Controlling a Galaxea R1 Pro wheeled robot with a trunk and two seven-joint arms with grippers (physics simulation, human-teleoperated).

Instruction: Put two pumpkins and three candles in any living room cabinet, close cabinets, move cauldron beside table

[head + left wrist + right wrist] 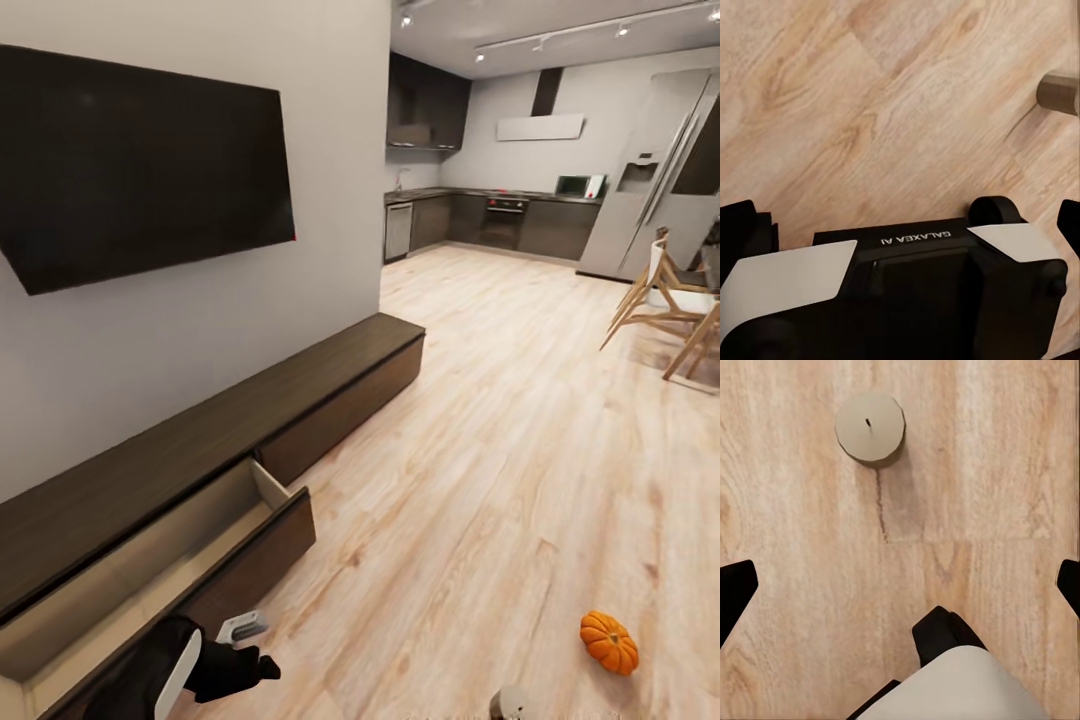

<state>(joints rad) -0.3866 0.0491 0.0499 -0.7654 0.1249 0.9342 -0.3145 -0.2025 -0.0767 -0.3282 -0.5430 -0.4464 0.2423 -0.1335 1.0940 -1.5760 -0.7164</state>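
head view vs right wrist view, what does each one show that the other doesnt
Head view alone: the wall TV, the long dark cabinet with one drawer pulled open, an orange pumpkin on the floor, the kitchen and wooden chairs beyond, and the left arm low beside the drawer.
Right wrist view alone: the candle's flat top and wick from straight above, framed by the right tool's two spread, empty fingertips.
Both: the light wood plank floor.

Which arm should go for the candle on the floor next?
Right, probably. The candle stands upright on bare floor directly ahead of the right gripper, whose fingers are spread wide. From the left gripper it sits off at the frame edge.
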